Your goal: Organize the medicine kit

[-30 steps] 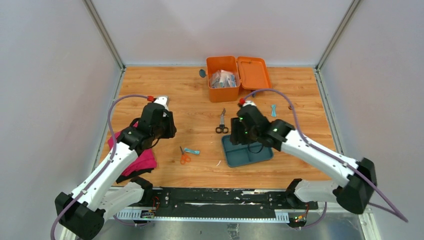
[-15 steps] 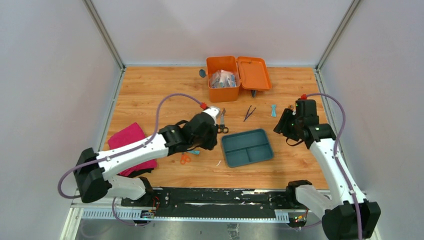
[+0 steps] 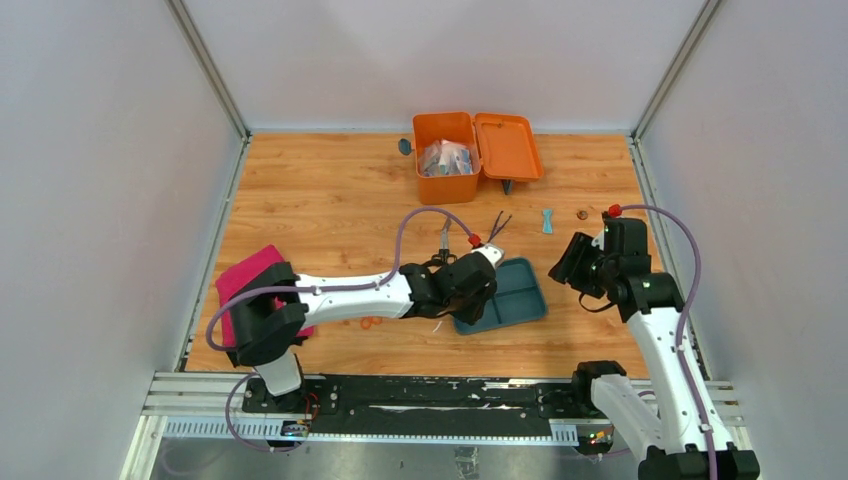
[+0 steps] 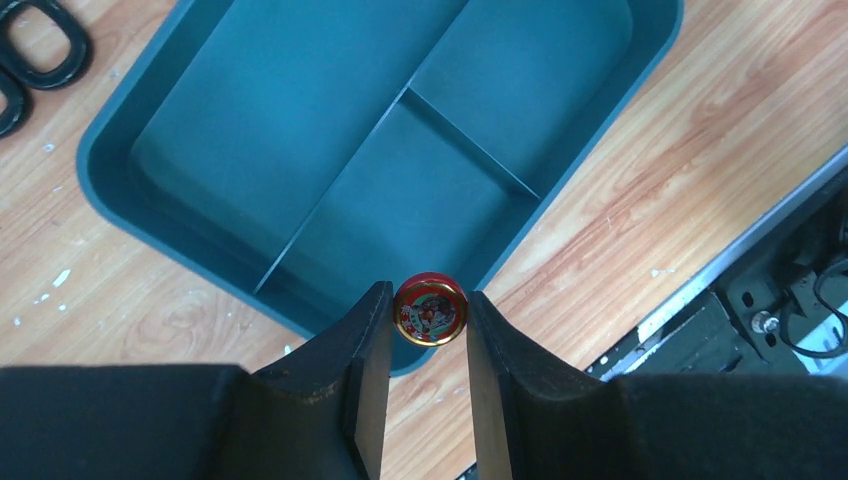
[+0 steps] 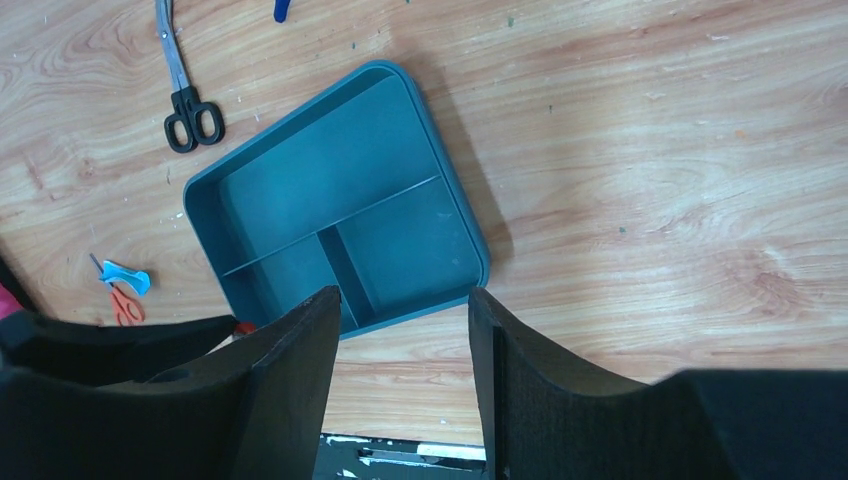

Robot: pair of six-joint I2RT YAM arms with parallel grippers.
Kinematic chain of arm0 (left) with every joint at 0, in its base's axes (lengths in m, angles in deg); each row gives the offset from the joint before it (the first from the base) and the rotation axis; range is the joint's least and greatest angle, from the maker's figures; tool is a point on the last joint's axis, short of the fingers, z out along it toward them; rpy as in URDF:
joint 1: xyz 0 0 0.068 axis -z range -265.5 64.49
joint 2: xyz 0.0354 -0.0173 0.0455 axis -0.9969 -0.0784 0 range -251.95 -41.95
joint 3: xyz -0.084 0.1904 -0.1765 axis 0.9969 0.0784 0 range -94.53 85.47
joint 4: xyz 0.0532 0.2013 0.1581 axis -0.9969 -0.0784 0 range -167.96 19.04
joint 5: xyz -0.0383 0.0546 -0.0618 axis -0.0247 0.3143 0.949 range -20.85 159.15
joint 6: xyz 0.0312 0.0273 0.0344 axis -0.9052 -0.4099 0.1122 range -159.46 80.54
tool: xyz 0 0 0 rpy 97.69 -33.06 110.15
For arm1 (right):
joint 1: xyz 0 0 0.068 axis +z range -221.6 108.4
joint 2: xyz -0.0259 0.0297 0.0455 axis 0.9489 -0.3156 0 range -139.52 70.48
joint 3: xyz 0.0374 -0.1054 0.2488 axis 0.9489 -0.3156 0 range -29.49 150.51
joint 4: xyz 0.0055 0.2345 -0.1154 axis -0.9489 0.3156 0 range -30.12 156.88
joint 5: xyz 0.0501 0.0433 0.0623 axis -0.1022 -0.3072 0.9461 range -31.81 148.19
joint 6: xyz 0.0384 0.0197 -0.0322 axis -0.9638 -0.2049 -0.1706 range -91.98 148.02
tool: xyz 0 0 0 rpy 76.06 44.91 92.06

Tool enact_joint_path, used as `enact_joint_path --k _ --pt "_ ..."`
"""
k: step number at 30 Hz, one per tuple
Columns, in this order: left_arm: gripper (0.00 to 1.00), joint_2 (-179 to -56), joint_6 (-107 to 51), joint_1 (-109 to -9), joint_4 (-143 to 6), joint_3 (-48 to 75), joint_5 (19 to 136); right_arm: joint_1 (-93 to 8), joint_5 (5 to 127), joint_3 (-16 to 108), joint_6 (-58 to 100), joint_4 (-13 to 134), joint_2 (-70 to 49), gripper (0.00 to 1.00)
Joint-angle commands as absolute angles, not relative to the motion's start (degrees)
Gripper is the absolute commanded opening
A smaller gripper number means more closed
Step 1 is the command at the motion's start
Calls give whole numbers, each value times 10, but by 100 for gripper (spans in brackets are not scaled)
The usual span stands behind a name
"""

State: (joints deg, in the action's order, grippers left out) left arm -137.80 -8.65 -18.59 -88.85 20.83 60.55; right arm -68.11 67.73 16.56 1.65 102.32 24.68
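The medicine kit (image 3: 446, 160) is an orange box at the back of the table, its lid (image 3: 508, 146) swung open to the right and packets inside. My left gripper (image 4: 430, 312) is shut on a small round red tin (image 4: 430, 309), holding it above the near edge of the teal divided tray (image 4: 110, 190). In the top view the left gripper (image 3: 465, 308) reaches across to the tray's (image 3: 520, 290) near-left corner. My right gripper (image 5: 405, 300) is open and holds nothing; it hangs high to the right of the tray (image 5: 330, 200), and in the top view that gripper (image 3: 565, 262) stays clear of it.
Black scissors (image 5: 185, 100) lie left of the tray, small orange scissors (image 5: 120, 300) and a blue item (image 5: 125, 277) nearer the front. Tweezers (image 3: 498, 225), a blue strip (image 3: 547, 220) and a small brown disc (image 3: 582, 214) lie behind the tray. A pink cloth (image 3: 250, 290) sits at left.
My left arm swung from the left side across the table to the tray. My right arm drew back from over the tray to the right side.
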Motion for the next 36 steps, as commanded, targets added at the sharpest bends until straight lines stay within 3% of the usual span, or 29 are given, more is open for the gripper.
enact_joint_path --k 1,8,20,31,36 --pt "27 -1413 -90 -184 -864 184 614 -690 684 156 32 1049 263 55" --pt "28 -1450 -91 -184 -869 180 592 -690 682 148 38 1052 264 55" --pt "50 -1451 -94 -184 -891 180 559 -690 685 142 38 1051 261 55" --pt "57 -1356 -92 -184 -934 194 503 -690 666 143 29 1051 257 55" --pt "59 -1260 -75 -202 -948 265 465 -690 614 172 18 1038 209 62"
